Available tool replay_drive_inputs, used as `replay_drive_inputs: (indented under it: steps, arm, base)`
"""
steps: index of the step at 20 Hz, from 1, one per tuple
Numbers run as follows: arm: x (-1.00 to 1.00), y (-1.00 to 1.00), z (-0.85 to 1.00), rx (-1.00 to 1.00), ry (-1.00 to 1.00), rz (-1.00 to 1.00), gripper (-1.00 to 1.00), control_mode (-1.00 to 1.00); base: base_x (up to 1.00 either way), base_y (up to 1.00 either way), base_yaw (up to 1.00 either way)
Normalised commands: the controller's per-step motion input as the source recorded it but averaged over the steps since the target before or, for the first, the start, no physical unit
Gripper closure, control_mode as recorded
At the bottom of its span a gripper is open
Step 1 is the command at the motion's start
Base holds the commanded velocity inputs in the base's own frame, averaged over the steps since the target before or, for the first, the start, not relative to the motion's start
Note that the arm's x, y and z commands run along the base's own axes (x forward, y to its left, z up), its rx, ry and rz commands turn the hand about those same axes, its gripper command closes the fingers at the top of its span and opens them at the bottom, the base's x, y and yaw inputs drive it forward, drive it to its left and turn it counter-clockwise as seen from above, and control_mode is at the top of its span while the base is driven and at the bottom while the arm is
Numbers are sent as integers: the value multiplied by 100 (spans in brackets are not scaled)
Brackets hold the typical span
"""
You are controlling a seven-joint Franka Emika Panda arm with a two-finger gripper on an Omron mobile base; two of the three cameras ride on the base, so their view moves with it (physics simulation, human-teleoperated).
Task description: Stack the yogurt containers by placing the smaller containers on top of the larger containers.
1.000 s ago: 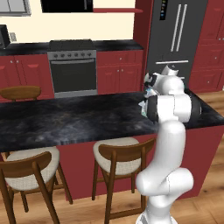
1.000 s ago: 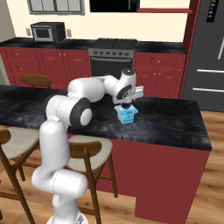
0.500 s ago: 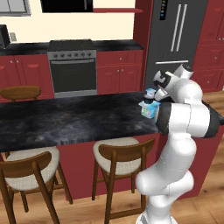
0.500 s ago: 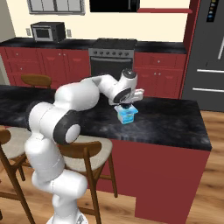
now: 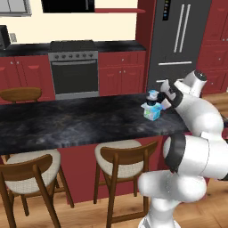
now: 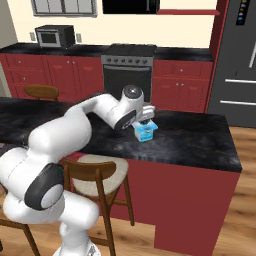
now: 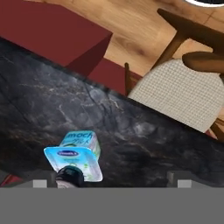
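Kitchen scene, dark marbled counter point(image 5: 80, 122) on a red island. Pack point(image 5: 151, 111), pale blue and white with greenish marks, sits on the counter toward its right end, back from the front edge. Dark teal cup point(image 5: 152, 95) with a light top rests on top of the pack. In the right base view the pack point(image 6: 145, 132) shows just right of the wrist, with the dark cup point(image 6: 145, 122) on it partly hidden by the hand. In the hand view the pack point(image 7: 75, 154) is low and left, its label side up toward the camera, and the dark cup point(image 7: 70, 176) shows at its near edge, cut by the bottom of the view.

Gripper point(image 5: 161, 95) is just beside the stack, on its right in the left base view. Jaws stand wide apart, gripping nothing; fingertips point(image 7: 40, 183) sit well apart at the bottom of the hand view, the stack just inside the left one. Contact with the cup can't be made out.

Two wooden stools, one point(image 5: 122, 156) below the front edge under the stack, another point(image 5: 24, 171) further left. Oven point(image 5: 75, 69) and red cabinets point(image 5: 122, 71) on the back wall, grey fridge point(image 5: 178, 40) at right, microwave point(image 6: 55, 36) on the back counter.
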Motion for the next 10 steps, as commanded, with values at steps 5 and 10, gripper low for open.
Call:
replay_drive_inputs:
  steps: [5,10]
  arm:
    - [-52,100,51,0,0,-30,-100,-100]
    - [-51,100,54,0,0,-25,-100,-100]
  base:
    - [0,0,0]
    - [0,0,0]
